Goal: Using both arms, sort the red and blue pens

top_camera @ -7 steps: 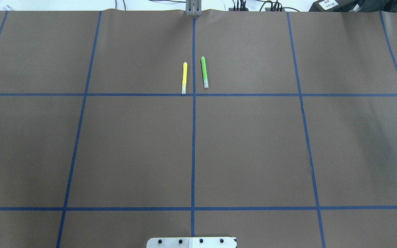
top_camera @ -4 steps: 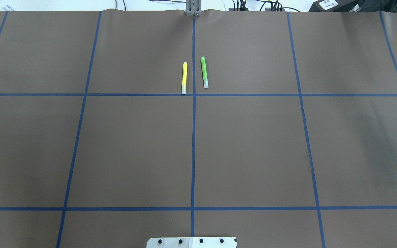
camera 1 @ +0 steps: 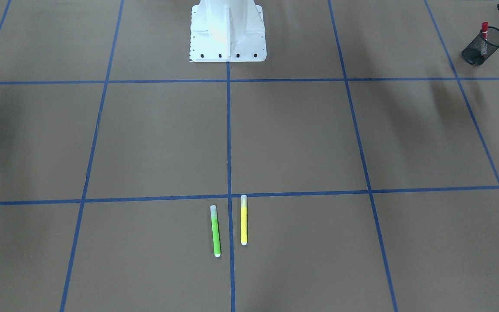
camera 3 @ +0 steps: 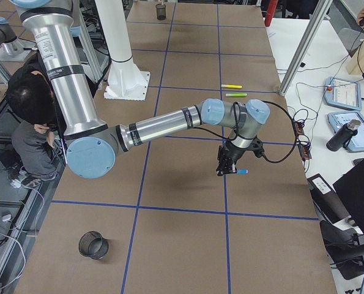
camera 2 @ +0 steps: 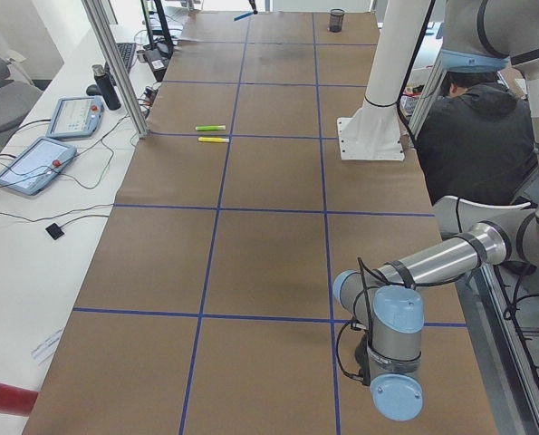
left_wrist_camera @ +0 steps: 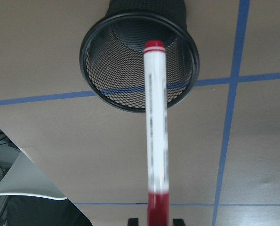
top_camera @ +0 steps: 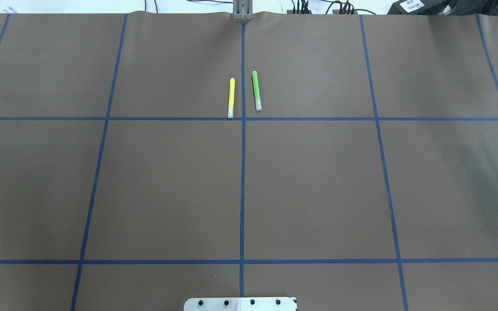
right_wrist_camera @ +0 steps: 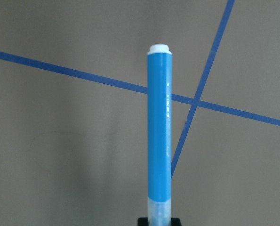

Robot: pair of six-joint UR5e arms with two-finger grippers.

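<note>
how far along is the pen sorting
Done: both pens are off the table. In hand: the left gripper holds the red pen pointing at a mesh cup; the right gripper holds the blue pen over the table. Left: dropping each in its cup.

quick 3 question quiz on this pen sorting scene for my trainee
1. True or false: the green pen and the yellow pen lie side by side on the table.
2. Which pen does the right claw hold? A red, B blue, C yellow.
3. Fill in: the left claw holds the red pen over the black mesh ____.

Key: 1 true. 2 B, the blue pen. 3 cup, the mesh cup.
</note>
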